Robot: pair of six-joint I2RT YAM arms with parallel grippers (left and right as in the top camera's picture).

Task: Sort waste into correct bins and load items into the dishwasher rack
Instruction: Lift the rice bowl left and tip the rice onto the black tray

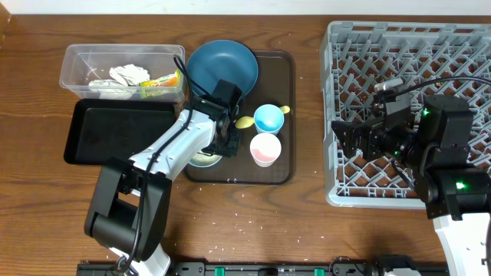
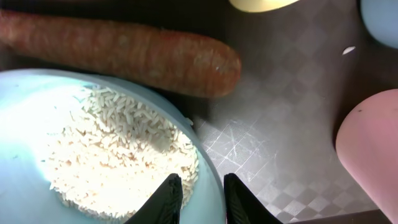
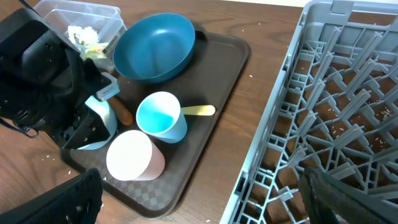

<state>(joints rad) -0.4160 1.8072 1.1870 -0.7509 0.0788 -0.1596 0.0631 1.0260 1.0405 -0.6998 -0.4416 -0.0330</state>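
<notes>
On the tabletop [image 1: 307, 230], on the brown tray [image 1: 288, 115], your left gripper [image 2: 200, 180] is closing on the rim of the bowl [image 2: 37, 112], right gripper [image 1: 345, 142] wide over the rack [image 1: 360, 46]; probably the emptying step, so lift level, then tip out the rice [image 2: 118, 149].

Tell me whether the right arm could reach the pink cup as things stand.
Probably yes. The pink cup stands at the tray's right side, facing the right gripper, with only a strip of table between; the left gripper is closing on the bowl beyond.
</notes>
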